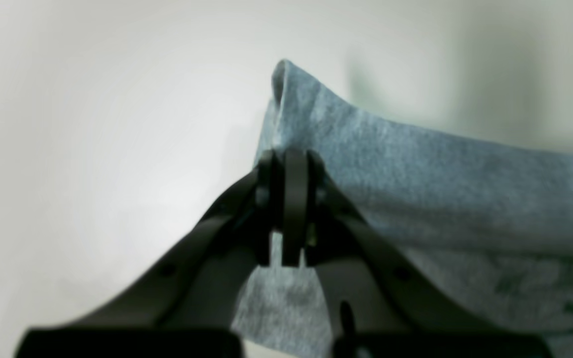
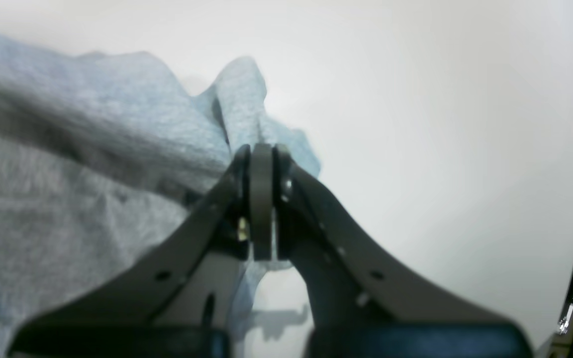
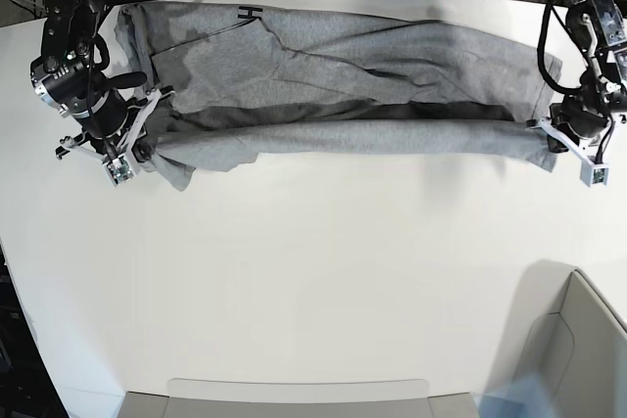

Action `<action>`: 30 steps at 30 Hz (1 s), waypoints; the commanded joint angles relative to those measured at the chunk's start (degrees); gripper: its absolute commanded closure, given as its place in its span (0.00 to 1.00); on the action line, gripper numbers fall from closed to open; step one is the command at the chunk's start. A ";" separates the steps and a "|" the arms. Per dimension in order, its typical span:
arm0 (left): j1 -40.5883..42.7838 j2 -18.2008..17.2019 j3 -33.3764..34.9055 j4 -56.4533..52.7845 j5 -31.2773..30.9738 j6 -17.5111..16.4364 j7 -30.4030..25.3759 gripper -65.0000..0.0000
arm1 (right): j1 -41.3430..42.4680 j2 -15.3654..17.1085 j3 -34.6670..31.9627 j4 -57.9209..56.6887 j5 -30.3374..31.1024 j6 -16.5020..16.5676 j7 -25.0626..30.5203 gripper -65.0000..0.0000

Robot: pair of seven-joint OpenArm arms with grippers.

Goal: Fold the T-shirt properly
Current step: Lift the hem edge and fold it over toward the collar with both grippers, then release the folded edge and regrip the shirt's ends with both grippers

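We count one T-shirt, stretched along the far edge of the white bench, and two arms, one at each end of it. The right gripper sits near the bench's far left corner in the base view, its fingers pressed together on a bunched edge of grey cloth. The left gripper sits near the opposite far corner, its fingers pinching a raised fold of the shirt. Only the base view shows the fabric folded over itself lengthwise with dark lettering near the far edge; the wrist views show each pinch up close.
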 commanded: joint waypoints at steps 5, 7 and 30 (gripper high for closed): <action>2.13 -1.35 -2.03 1.26 0.26 -1.39 -0.92 1.00 | -3.02 0.51 0.37 2.50 0.64 0.24 0.69 1.00; 3.19 -1.35 -2.03 1.26 0.17 -1.39 -1.10 1.00 | -4.78 0.78 0.46 2.50 2.40 0.24 0.87 1.00; 8.73 -0.91 -1.51 1.09 0.26 -1.48 -3.65 1.00 | -16.38 0.42 4.51 2.15 9.79 0.24 0.95 1.00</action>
